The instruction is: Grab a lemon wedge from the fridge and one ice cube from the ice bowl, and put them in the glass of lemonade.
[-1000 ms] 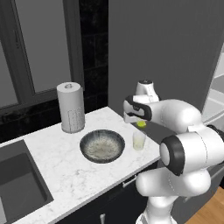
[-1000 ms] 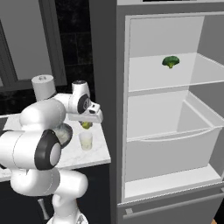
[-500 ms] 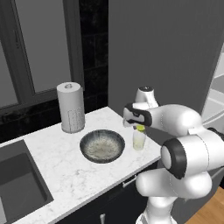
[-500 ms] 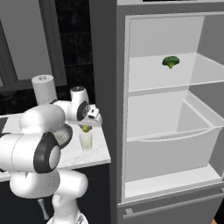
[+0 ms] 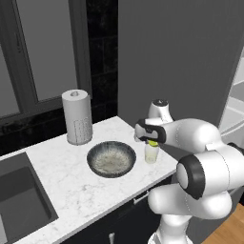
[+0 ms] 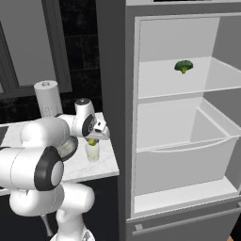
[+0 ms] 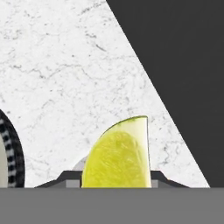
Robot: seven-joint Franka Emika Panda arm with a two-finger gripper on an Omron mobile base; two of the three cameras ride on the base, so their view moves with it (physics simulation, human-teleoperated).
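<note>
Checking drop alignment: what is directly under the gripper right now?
The gripper holds the lemon wedge right above the glass of lemonade on the marble counter. In the hand view the wedge covers the glass, so exact centring cannot be seen.

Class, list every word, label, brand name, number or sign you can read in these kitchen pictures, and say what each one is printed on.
None: no readable text stands on any surface.
The paper towel roll carries only a dotted pattern, no letters.
The fridge, the glass of lemonade and the ice bowl are unmarked.
</note>
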